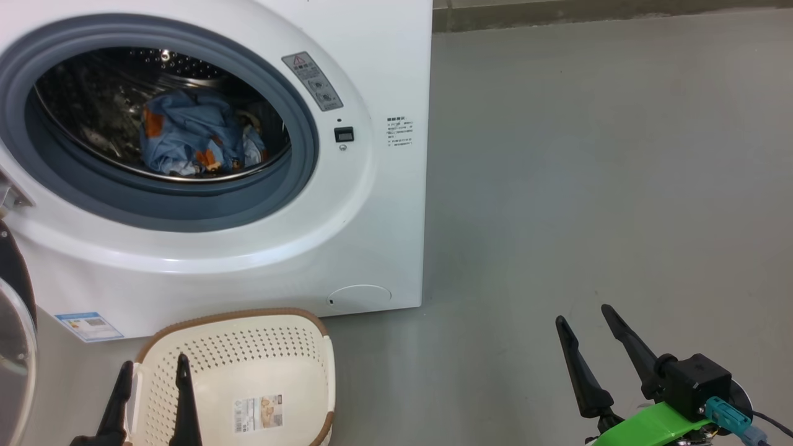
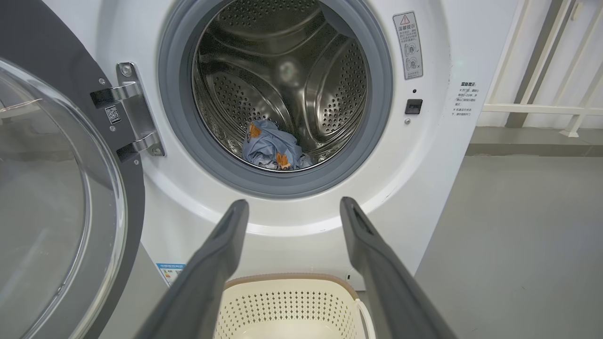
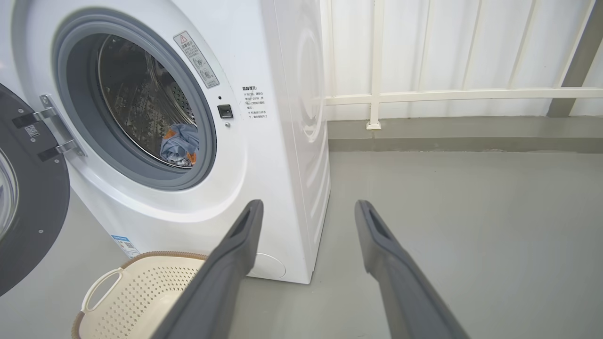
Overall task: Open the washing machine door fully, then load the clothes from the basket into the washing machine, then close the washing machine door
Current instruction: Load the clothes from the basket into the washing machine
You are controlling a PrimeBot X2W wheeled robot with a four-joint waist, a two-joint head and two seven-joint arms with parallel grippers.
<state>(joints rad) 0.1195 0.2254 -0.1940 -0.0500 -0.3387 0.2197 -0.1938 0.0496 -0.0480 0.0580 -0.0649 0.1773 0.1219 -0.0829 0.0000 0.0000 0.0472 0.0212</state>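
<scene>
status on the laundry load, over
Open and empty: left claw, right claw. All clothes in the washing machine, basket empty. Its door open wide, not yet closed; nothing seen in its way.

Dark tapered fingers [image 1: 582,371] join a green bracket [image 1: 650,426].

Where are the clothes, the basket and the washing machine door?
the clothes [image 1: 186,139], head view, middle of the bundle
the basket [image 1: 248,350], head view, perforated back wall
the washing machine door [image 2: 47,197], left wrist view, clear glass bowl
</scene>
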